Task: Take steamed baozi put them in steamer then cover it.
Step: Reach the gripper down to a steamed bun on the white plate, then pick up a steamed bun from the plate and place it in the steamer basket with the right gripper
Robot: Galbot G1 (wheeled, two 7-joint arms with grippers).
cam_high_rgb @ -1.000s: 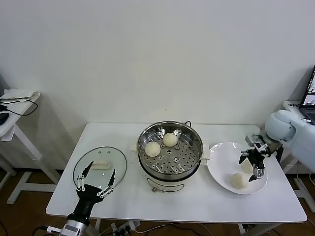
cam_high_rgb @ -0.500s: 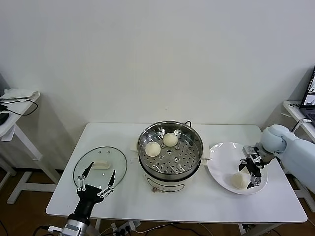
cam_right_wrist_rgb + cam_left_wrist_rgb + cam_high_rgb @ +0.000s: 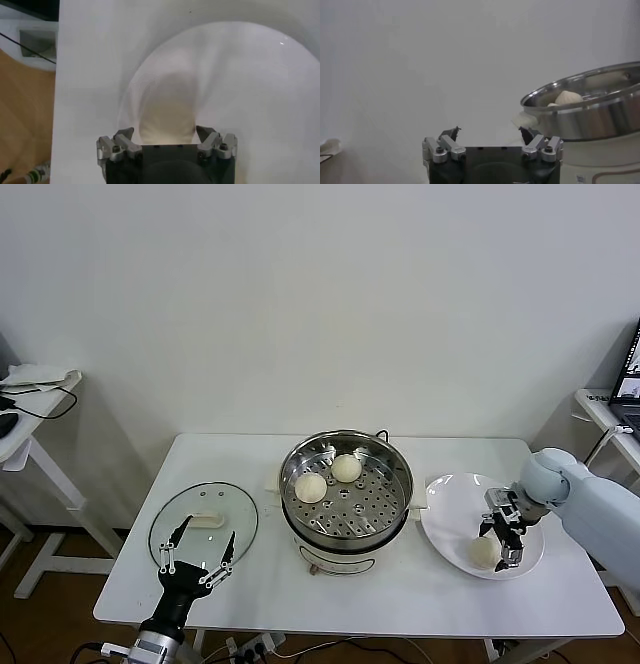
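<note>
Two buns (image 3: pixel 311 487) (image 3: pixel 346 468) down in steamer (image 3: pixel 375 504), side by side on perforated floor, toward far-left part of basket. Seen over steel rim (image 3: pixel 585 115) from left wrist too, one pale top (image 3: pixel 568 97) showing. No cover on steamer; glass lid (image 3: pixel 225 509) flat on table (image 3: pixel 400 594) to its left, white handle up.

Right of steamer, white plate (image 3: pixel 450 514), apart from pot base. On near part of plate, one more bun (image 3: pixel 485 552), with right gripper (image 3: pixel 503 540) lowered right over it. From right wrist: gripper (image 3: pixel 165 132) straddling bun (image 3: pixel 167 110), one finger (image 3: pixel 122 137) on each side, jaws apart, tips close against dough. Cannot tell whether pads press it. Bun resting on plate (image 3: pixel 250 75), not lifted. Fourth bun not made out in any view.

Left gripper (image 3: pixel 208 529) parked at near-left table edge, above near rim of lid, fingers (image 3: pixel 176 536) spread wide, nothing between them. Same from left wrist: gripper (image 3: pixel 490 131) agape, pointing toward wall, steamer off to one side.
</note>
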